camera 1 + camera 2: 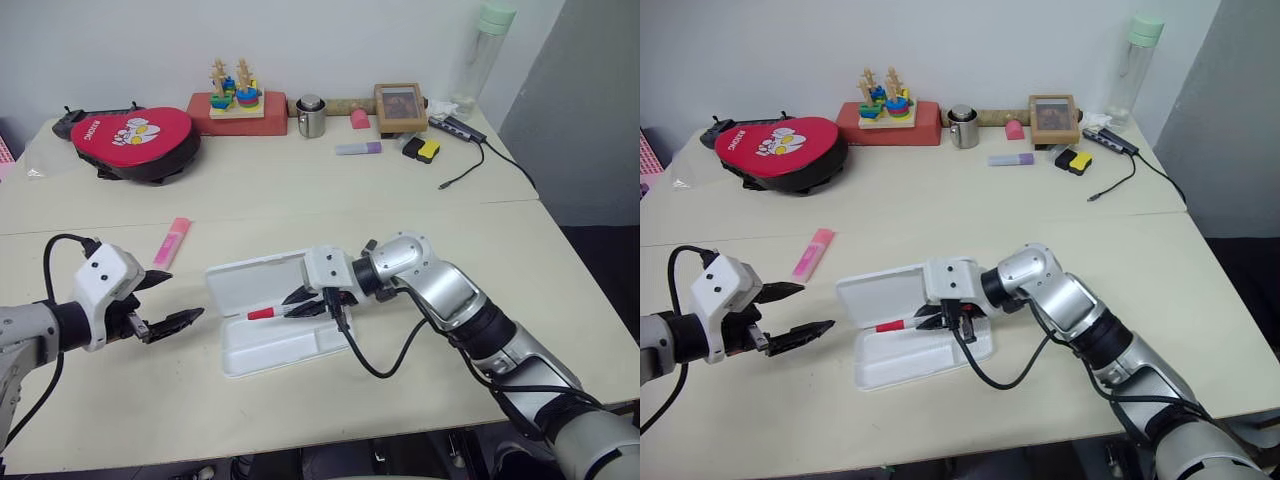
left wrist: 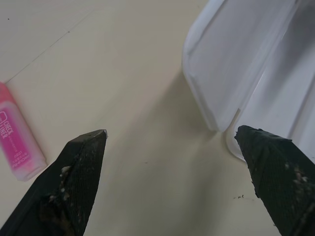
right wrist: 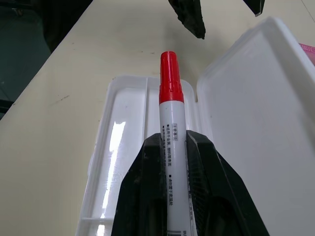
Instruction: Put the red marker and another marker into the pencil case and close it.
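Jaws of the right gripper were clamped on the white barrel of the slim red marker with its red cap, holding it nearly level over the tray of the flat white plastic hinged pencil case, which lay open near the middle of the cream counter, its lid flapped back toward twelve o'clock. Jaws of the left gripper stood wide and empty, hovering off the case's nine o'clock end. The chunky bright pink highlighter lay flat on the counter at about ten o'clock from the case, well apart from it and untouched. By my reading the task was in its first step: the marker was over the tray but not yet released, the tray looked empty, the pink highlighter had yet to be fetched, and the lid had yet to be shut. Counted: one red marker, one pink highlighter, one white case, and one pale lavender highlighter far back at one o'clock.
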